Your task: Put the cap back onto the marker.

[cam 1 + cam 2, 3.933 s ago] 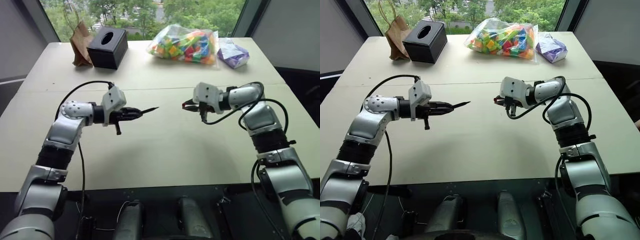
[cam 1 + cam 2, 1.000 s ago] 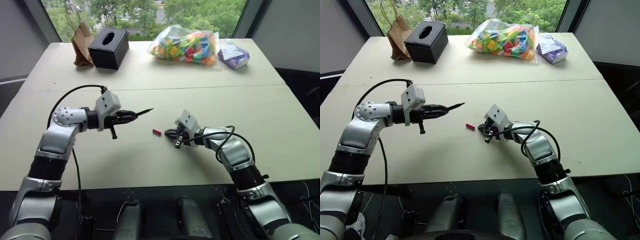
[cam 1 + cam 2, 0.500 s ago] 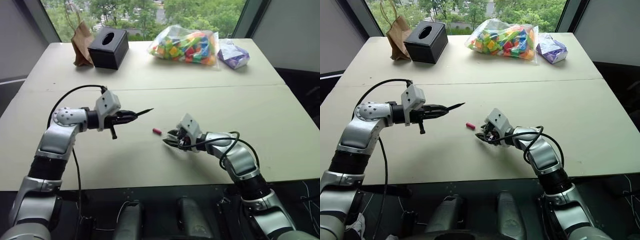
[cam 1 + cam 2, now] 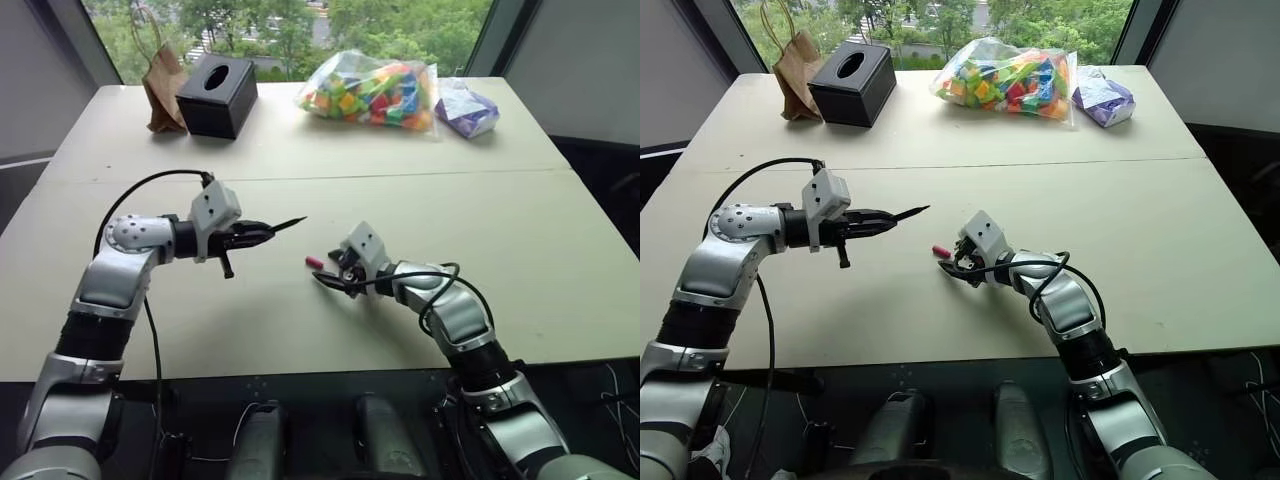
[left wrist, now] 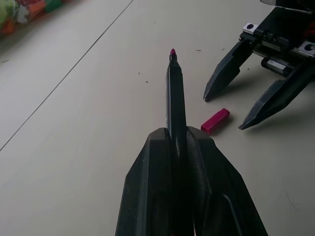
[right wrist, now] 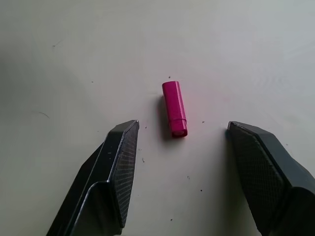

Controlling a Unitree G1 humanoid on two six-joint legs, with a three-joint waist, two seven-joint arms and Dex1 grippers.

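- The marker (image 4: 272, 229) is held level above the tabletop (image 4: 560, 250), long axis running toward 3 o'clock and slightly toward 12 in the head view, its pointed tip leading.
- The left pincer (image 5: 178, 147) is clamped shut on the marker's rear barrel; the front half projects free past the fingertips.
- The cap (image 6: 174, 108) lies flat on the tabletop, below and past the marker tip at about half past 5 from it, well apart from the marker.
- The cap's long axis runs roughly along the right pincer's pointing direction, not across it.
- The right pincer (image 6: 182, 132) stands wide, fingers apart, low over the tabletop. The cap sits just ahead of the fingertips, centred on the gap, touching neither finger.
- The right forearm reaches toward 10 o'clock, wrist angled down; the left forearm extends toward 3 o'clock.
- Bare tabletop surrounds the cap on all sides. A black tissue box (image 4: 217, 94), a brown paper bag (image 4: 161, 92) and a bag of coloured blocks (image 4: 367, 91) stand at the far edge, well away from the cap.
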